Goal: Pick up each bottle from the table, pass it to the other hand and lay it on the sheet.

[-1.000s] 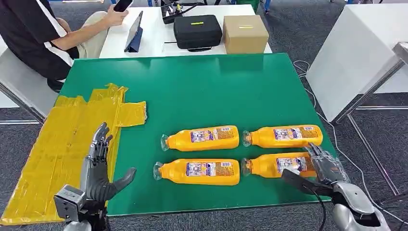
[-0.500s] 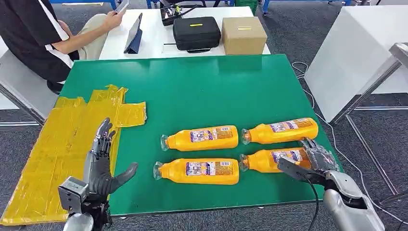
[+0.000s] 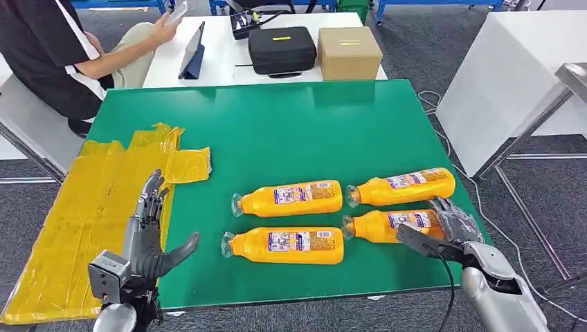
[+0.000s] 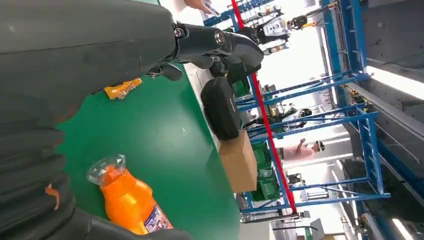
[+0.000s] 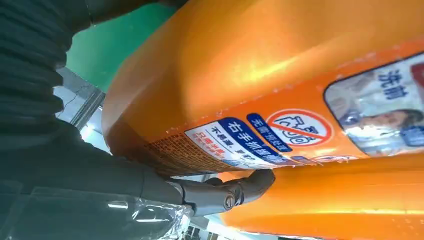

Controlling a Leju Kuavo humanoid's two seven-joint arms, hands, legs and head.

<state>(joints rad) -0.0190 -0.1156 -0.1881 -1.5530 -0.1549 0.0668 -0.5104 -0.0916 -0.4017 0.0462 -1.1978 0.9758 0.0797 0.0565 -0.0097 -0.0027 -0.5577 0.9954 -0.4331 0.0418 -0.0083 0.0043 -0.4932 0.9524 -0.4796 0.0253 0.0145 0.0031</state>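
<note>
Since a second ago, the right hand has come down and started to close on the orange plastic bottle near the green table's right front corner and nudged it back and left. Left hand waits open beside the yellow sheet.

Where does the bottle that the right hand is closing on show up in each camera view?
Head view: bottle at the near right of the green table, its base under the right hand.
Left wrist view: not in it.
Right wrist view: bottle fills the frame, fingers against it.
Shared landmark: the green table.
</note>
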